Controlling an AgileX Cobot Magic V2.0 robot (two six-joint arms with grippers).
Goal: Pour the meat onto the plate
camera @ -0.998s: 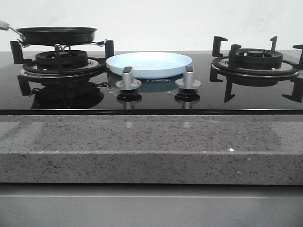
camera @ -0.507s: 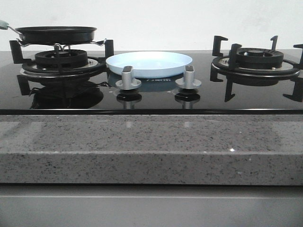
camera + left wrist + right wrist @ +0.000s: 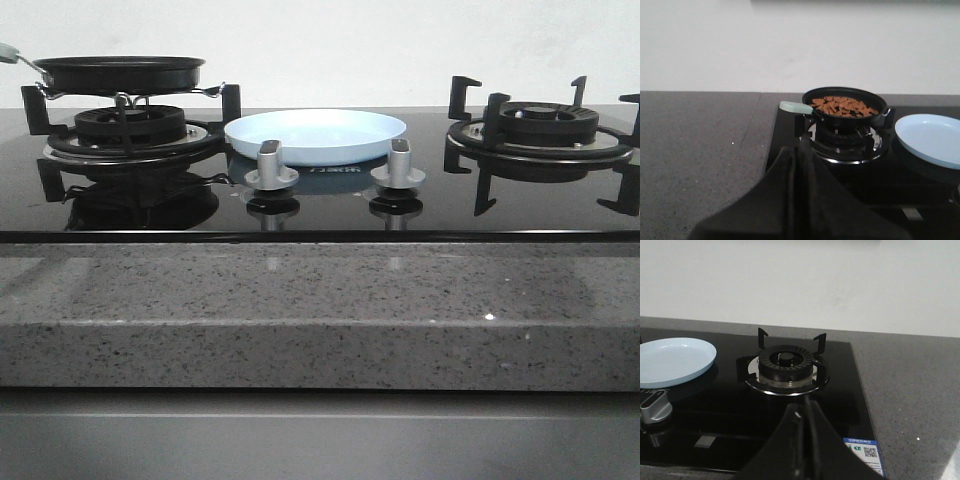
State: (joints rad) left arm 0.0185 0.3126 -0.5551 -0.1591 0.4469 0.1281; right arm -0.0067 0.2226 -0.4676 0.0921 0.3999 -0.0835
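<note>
A black frying pan (image 3: 118, 72) with a pale green handle (image 3: 796, 107) sits on the left burner. The meat (image 3: 844, 106), a heap of small brown pieces, lies in it and shows only in the left wrist view. The pale blue plate (image 3: 316, 135) rests empty on the black glass between the burners; it also shows in the left wrist view (image 3: 930, 140) and the right wrist view (image 3: 672, 361). My left gripper (image 3: 801, 150) is shut and empty, well short of the pan handle. My right gripper (image 3: 806, 407) is shut and empty in front of the right burner.
Two silver knobs (image 3: 271, 165) (image 3: 398, 163) stand in front of the plate. The right burner (image 3: 540, 125) has raised black pan supports. A grey speckled counter (image 3: 320, 310) runs along the front edge. A white wall is behind.
</note>
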